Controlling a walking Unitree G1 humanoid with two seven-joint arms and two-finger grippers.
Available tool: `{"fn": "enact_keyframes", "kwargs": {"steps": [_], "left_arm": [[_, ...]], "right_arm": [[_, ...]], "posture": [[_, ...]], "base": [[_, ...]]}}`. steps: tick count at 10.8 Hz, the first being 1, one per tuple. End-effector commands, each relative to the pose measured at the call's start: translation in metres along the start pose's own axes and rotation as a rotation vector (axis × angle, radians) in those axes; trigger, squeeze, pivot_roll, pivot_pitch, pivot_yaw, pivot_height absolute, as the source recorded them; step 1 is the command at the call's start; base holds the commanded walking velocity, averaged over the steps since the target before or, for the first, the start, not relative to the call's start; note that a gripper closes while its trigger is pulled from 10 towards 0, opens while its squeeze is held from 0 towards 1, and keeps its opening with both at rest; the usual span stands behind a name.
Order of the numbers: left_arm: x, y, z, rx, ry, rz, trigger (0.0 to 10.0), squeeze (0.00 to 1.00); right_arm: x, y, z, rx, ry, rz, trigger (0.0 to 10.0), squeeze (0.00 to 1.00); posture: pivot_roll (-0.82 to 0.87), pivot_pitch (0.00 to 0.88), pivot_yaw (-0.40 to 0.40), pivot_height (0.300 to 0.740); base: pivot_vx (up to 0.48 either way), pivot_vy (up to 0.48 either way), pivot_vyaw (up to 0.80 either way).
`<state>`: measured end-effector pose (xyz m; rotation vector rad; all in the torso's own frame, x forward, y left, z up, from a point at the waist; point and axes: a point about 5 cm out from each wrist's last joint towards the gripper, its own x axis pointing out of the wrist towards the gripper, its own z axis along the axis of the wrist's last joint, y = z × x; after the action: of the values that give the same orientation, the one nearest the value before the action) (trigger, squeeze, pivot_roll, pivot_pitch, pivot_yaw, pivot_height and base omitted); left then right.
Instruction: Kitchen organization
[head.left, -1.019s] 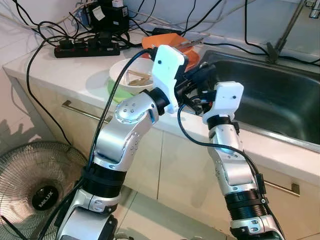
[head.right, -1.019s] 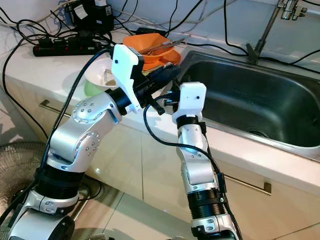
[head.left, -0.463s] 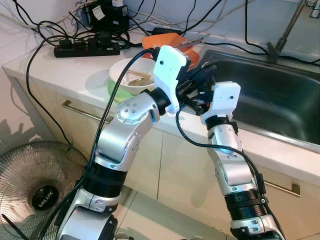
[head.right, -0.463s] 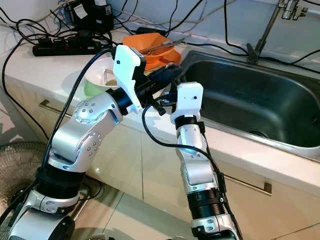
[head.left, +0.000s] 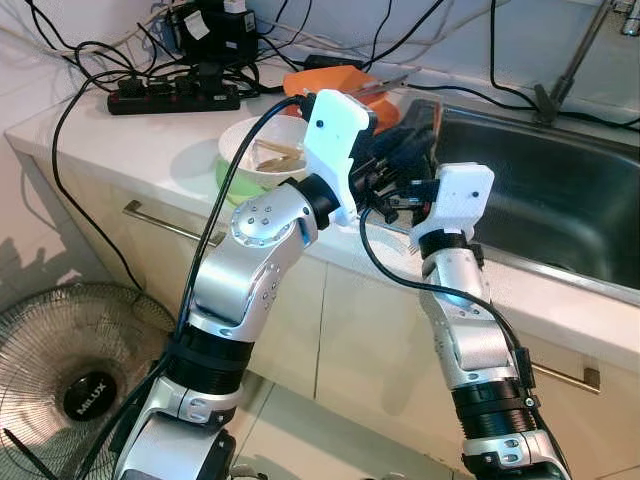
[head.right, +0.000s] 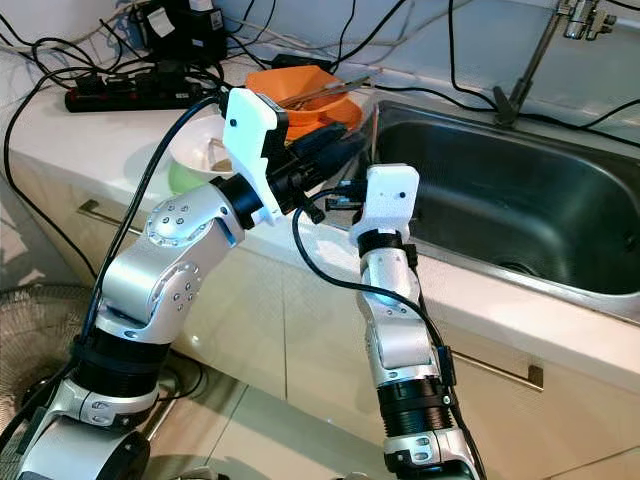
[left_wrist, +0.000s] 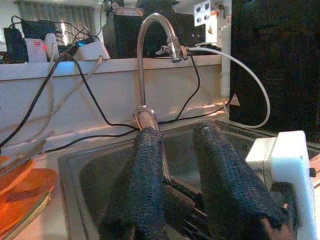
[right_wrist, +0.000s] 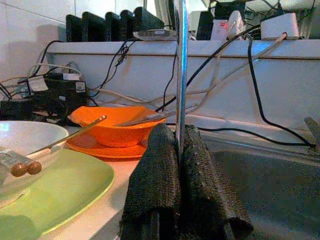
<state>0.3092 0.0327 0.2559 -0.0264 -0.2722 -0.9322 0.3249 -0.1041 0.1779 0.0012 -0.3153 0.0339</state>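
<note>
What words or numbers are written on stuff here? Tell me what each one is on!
"MILUX": on the round middle of the fan standing on the floor.
White label on the black box at the back of the counter: too small to read.
Markings on the white panel behind the tap: too blurred to read.

Your left arm's white wrist housing (head.left: 335, 150) covers the right side of the white bowl (head.left: 262, 152), so you can't tell what's inside beyond some brown sticks. The orange bowl (head.right: 305, 95) is partly blocked by the left gripper (head.right: 335, 150). The sink (head.left: 560, 190) runs off the right edge, and the floor fan (head.left: 75, 370) gets clipped at the left.
</note>
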Motion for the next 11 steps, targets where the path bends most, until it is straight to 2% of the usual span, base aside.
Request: {"fn": "enact_keyframes", "kwargs": {"steps": [1,3,4,6,7,8,9,11], "left_arm": [[0.001,0.000,0.001,0.000,-0.003,-0.001,10.0,1.00],[-0.001,0.004,0.003,0.020,-0.016,0.031,10.0,1.00],[-0.005,0.007,0.005,0.040,-0.016,0.049,10.0,0.00],[-0.018,0.014,0.000,0.054,0.032,0.069,10.0,0.00],[-0.028,0.016,-0.008,0.058,0.075,0.079,10.0,0.00],[-0.034,0.016,-0.015,0.060,0.110,0.082,10.0,0.00],[-0.047,0.014,-0.032,0.064,0.213,0.063,10.0,0.00],[-0.058,0.012,-0.050,0.051,0.307,0.060,10.0,0.00]], "right_arm": [[0.002,-0.002,0.007,0.011,-0.029,-0.014,0.0,0.00],[0.007,-0.007,0.008,0.006,-0.034,-0.027,0.0,0.00],[0.014,-0.016,0.009,-0.006,-0.037,-0.059,0.0,0.00],[0.032,-0.038,0.013,-0.013,-0.022,-0.123,0.0,0.00],[0.044,-0.050,0.012,-0.043,0.024,-0.157,2.9,0.00],[0.051,-0.055,0.012,-0.063,0.046,-0.163,10.0,0.00],[0.064,-0.061,0.013,-0.054,0.063,-0.170,10.0,0.00],[0.075,-0.067,0.007,-0.020,0.118,-0.188,10.0,0.00]], "posture": [[0.05,0.022,-0.010,0.740],[0.06,0.021,-0.015,0.740],[0.06,0.020,-0.017,0.740],[0.07,0.018,-0.031,0.740],[0.08,0.018,-0.038,0.740],[0.08,0.017,-0.045,0.740],[0.08,0.019,-0.055,0.740],[0.09,0.020,-0.069,0.740]], "base": [[0.000,0.000,0.00],[0.000,0.000,0.00],[0.000,0.000,0.00],[0.000,0.000,0.00],[0.000,0.000,0.00],[0.000,0.000,0.00],[0.000,0.000,0.00],[0.000,0.000,0.00]]}}
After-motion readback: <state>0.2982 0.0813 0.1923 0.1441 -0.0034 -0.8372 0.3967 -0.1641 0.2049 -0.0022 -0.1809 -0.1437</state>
